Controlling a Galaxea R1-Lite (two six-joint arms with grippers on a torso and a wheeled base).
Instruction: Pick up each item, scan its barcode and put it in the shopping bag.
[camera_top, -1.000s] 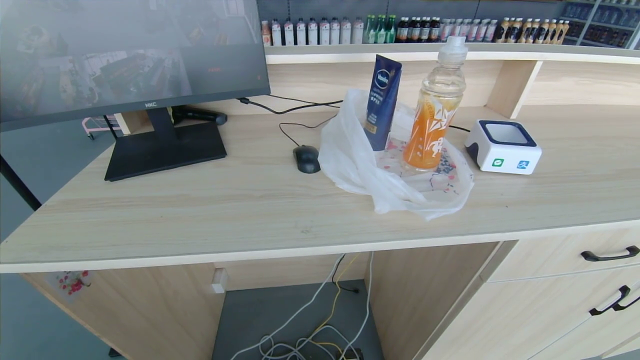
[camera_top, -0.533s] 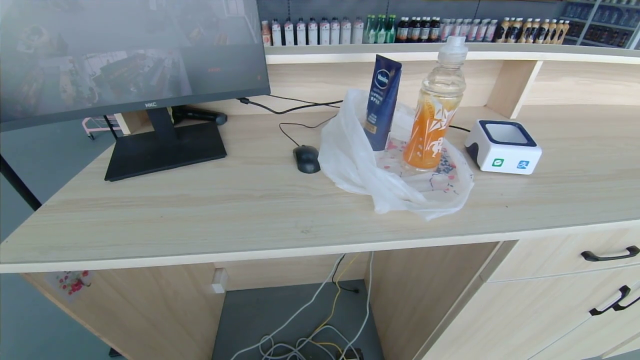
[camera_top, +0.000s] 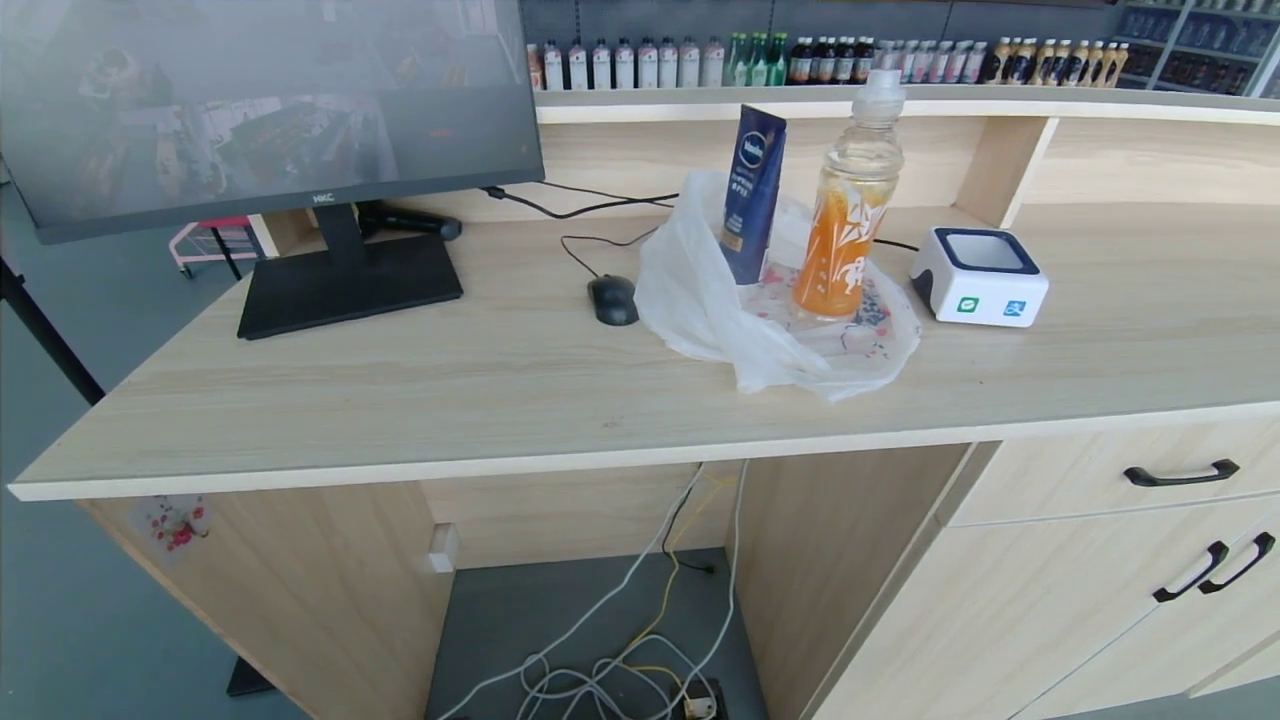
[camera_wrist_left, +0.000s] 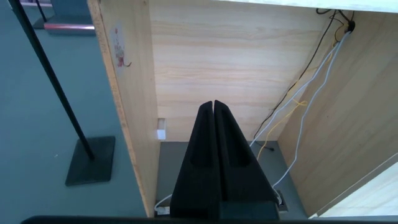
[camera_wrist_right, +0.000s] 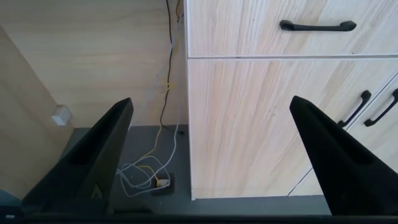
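A white plastic shopping bag (camera_top: 740, 330) lies spread on the wooden counter (camera_top: 400, 380). Standing in it are a dark blue tube (camera_top: 752, 195) and an orange drink bottle (camera_top: 848, 215) with a white cap. Right of the bag sits a white box-shaped barcode scanner (camera_top: 978, 275). My left gripper (camera_wrist_left: 214, 107) is shut with nothing in it, down below the counter top and facing the wooden back panel of its knee space. My right gripper (camera_wrist_right: 211, 107) is open and empty, low in front of the drawer fronts (camera_wrist_right: 286, 112).
A monitor (camera_top: 270, 100) on a black stand fills the counter's left. A black mouse (camera_top: 612, 298) lies beside the bag, a handheld scanner (camera_top: 410, 222) behind the stand. Cables (camera_top: 620, 660) lie on the floor under the counter. Bottles line the back shelf (camera_top: 830, 58).
The whole head view has shifted, showing more of the counter front and floor: the camera moved back. The bag, tube and bottle kept their places.
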